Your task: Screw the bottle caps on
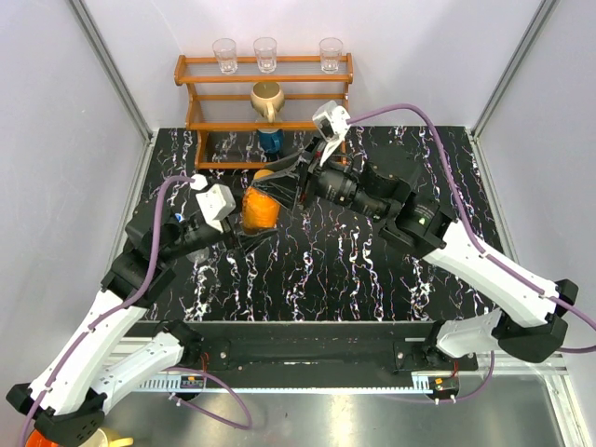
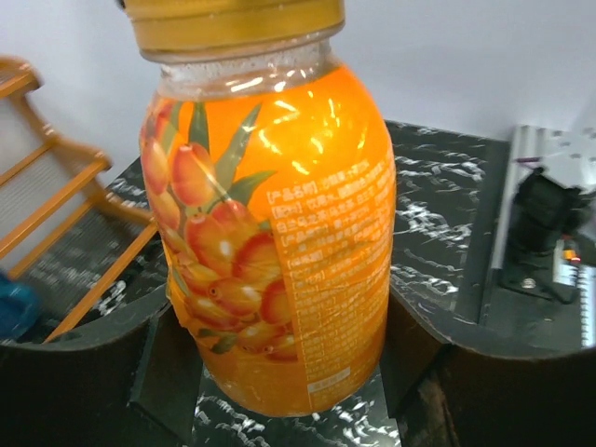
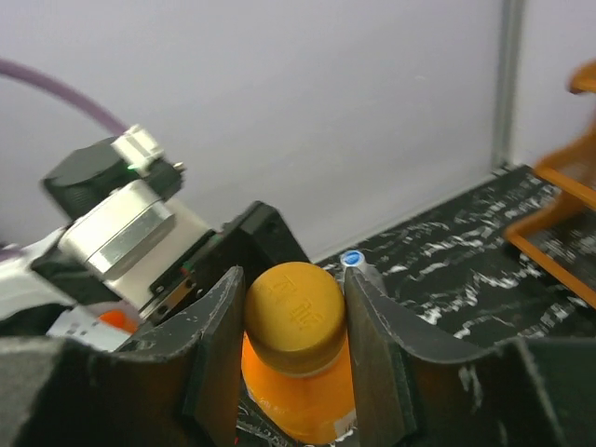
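Squarely, orange cap [image 3: 293, 312] clamped in right end effector [image 3: 293, 279], atop bottle [image 3: 298, 410].

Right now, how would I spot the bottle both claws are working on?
Start at the wooden rack at the back of the marbled table. Just in front of it the orange bottle is held in the air, gripped from both sides. Unlike the clear glasses and blue container on the rack, it is bright orange with a fruit label.

A black bench [image 1: 372, 270] veined with white carries two things directly. A wooden rack [image 1: 298, 79] stands at its 12 o'clock edge against the back wall. A clear bottle [image 1: 261, 209] with a blue cap stands upright toward the left.
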`<state>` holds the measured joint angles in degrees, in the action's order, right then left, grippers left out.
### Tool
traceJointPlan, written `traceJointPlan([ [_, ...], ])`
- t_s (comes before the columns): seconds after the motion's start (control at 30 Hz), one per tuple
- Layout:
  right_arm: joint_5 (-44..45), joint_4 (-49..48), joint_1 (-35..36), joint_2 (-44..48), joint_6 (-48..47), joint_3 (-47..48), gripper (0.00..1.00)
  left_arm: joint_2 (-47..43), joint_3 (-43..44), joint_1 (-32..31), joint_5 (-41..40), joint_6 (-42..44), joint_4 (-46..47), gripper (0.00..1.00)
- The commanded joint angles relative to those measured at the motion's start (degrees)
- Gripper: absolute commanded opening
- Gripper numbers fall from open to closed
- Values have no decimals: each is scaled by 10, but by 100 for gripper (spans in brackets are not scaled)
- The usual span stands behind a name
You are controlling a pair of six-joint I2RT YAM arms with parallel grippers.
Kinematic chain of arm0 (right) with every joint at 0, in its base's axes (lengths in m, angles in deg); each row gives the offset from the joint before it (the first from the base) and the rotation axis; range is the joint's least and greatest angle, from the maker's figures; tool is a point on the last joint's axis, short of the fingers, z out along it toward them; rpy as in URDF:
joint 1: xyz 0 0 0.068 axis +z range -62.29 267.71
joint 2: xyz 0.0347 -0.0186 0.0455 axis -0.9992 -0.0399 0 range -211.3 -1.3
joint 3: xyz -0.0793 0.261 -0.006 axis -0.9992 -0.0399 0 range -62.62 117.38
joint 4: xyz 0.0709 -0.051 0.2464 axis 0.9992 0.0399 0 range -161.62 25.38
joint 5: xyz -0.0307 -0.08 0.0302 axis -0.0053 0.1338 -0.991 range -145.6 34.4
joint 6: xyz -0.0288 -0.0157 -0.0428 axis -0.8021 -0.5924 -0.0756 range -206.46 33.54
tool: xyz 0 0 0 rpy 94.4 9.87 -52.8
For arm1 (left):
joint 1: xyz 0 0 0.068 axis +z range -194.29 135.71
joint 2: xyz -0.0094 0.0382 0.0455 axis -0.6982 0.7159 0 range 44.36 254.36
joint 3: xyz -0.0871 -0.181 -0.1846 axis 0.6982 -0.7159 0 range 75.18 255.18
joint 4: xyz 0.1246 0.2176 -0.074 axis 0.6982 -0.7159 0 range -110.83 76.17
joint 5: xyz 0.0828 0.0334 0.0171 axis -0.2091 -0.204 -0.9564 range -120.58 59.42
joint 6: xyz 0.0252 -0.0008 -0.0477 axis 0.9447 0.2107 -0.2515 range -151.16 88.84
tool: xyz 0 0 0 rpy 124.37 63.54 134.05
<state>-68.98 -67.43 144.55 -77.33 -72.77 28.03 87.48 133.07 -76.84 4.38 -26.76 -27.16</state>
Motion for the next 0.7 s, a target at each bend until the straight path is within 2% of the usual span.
traceJointPlan([
  [0.0,188,140,20,-14,-9,24,5,-12,34,11,-204,50,47,11],
  [0.1,259,151,35,-18,-9,34,4,-14,31,12,-241,54,38,10],
  [0.17,284,150,44,-19,-2,37,10,-16,29,12,-249,54,37,10],
  [0.23,268,133,44,-18,0,38,22,-19,24,12,-233,48,37,10],
  [0.27,240,122,44,-12,1,35,36,-20,22,12,-224,44,37,10],
  [0.33,210,76,44,-1,-1,18,50,-22,16,13,-177,35,39,10],
  [0.37,173,56,44,14,-6,11,72,-24,14,13,-159,31,44,10],
  [0.43,141,8,44,30,-11,-8,94,-29,9,14,-97,18,53,10],
  [0.47,121,-13,44,45,-16,-13,100,-29,6,15,-75,3,57,10],
  [0.67,120,-21,44,94,-38,-29,100,-31,-4,19,52,-38,93,10],
])
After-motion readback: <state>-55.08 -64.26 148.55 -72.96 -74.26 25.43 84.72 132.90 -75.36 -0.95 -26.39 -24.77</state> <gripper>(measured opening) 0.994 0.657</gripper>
